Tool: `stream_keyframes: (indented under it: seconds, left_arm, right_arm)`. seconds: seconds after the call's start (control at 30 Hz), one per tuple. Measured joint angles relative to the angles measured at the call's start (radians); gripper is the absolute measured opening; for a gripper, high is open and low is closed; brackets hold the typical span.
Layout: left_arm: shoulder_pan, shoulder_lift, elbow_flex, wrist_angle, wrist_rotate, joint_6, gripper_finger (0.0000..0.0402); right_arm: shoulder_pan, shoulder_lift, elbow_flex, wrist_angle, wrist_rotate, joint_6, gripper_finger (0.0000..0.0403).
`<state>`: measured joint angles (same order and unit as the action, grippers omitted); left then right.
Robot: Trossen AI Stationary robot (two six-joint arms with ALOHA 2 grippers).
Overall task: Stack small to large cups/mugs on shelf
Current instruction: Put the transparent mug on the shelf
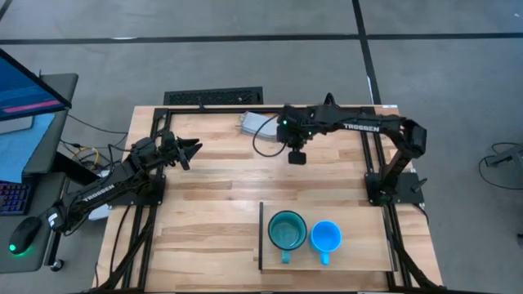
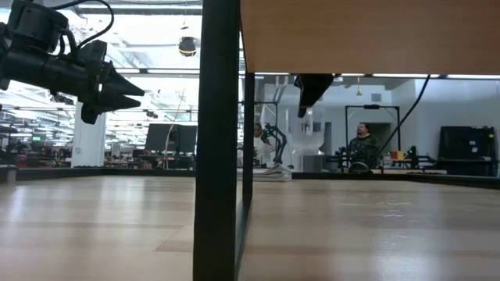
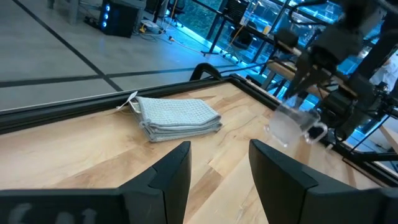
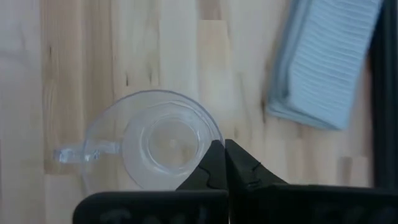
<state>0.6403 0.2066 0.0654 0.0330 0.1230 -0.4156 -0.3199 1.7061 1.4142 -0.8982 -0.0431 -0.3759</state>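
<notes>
The right gripper (image 4: 224, 163) — fingers clenched on the clear cup's (image 4: 160, 144) rim — should carry it level toward the teal mug (image 1: 287, 230); left fingers (image 3: 174, 172) parted, empty.

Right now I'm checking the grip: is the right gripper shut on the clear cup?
Yes. The right gripper is shut on the clear cup, its fingers pinching the rim; the left wrist view shows the cup hanging above the tabletop.

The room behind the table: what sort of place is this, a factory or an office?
Probably a robotics lab or workshop. Past the slatted table the low view shows a big open hall with other robot arms on stands and seated people. A monitor and keyboard sit beside the table.
</notes>
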Motion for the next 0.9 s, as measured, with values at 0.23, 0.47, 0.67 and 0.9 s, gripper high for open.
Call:
stream_keyframes:
  seconds: [0.23,0.47,0.67,0.9]
  left_arm:
    - [0.000,0.000,0.000,0.000,0.000,0.000,0.0153]
    - [0.000,0.000,0.000,-0.009,0.000,0.000,0.0153]
    - [0.000,0.000,0.000,-0.081,-0.002,0.000,0.0153]
    - [0.000,0.001,0.004,-0.161,-0.007,0.000,0.0153]
  right_arm:
    - [-0.024,-0.008,0.125,-0.139,0.000,-0.024,0.0000]
    - [-0.048,-0.102,0.196,-0.201,0.000,-0.002,0.0000]
    - [-0.070,-0.211,0.204,-0.291,0.047,0.103,0.0000]
    - [-0.015,-0.309,0.203,-0.446,0.129,0.280,0.0000]
